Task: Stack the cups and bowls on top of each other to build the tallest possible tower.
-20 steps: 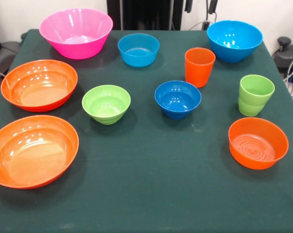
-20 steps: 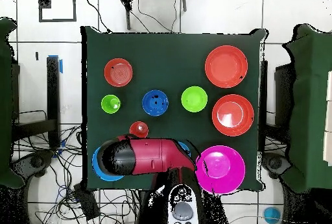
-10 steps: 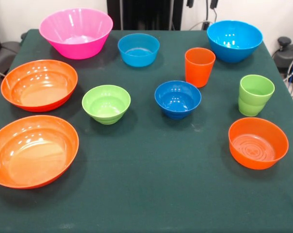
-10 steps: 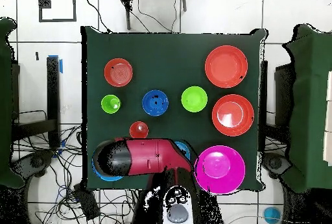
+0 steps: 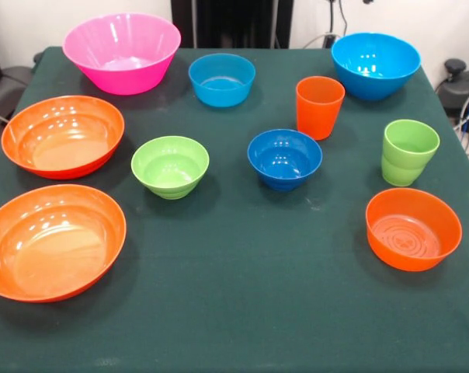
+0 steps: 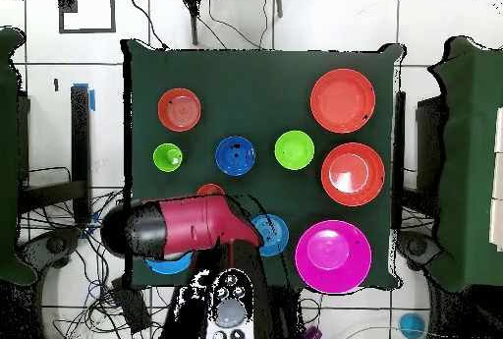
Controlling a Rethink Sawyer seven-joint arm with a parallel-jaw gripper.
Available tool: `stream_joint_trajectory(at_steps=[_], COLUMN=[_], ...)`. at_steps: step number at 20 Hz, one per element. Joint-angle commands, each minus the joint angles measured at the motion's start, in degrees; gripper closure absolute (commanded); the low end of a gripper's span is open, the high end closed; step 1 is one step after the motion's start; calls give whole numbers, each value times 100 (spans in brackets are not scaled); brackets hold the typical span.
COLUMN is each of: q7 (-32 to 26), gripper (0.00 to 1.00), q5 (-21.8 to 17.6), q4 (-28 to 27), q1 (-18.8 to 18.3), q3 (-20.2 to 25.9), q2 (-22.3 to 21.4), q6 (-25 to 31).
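Showing ten pieces standing apart and mouth up on the green-covered worktop, as seen from the front.

Lying along the far edge: big pink bowl at the left, smaller sky blue bowl near the middle, larger sky blue bowl at the right.

Standing in the middle band, left to right: wide orange bowl, lime green bowl, dark blue bowl, lime green cup with a stepped base. Standing upright between the dark blue bowl and the larger sky blue bowl: orange cup.

Sitting nearest: second wide orange bowl at the left, just in front of the first; smaller orange bowl at the right, just in front of the lime green cup.

Resting singly on the cloth, each bowl and cup, none sitting inside another.

Reaching across one table edge in the overhead view: red and black arm, covering most of the larger sky blue bowl and part of the orange cup. End effector lying hidden under the arm there and not showing from the front; spread or pressed together, impossible to tell.
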Motion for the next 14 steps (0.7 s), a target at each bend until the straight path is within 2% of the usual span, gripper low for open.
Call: stream_joint_trajectory(at_steps=[1, 3, 7, 10, 14], q7=[851, 1135, 1199, 1041, 968], gripper=[0, 0, 0, 0, 0], q5=[-328, -328, -332, -437, -317], q4=[-1043, -1095, -1194, -1321, -1164], q1=[249, 408, 598, 700, 665], q3=[41, -154, -347, -434, -474], q2=[933, 1083, 1304, 1432, 1501], q6=[-17, -287, -527, -686, -1086])
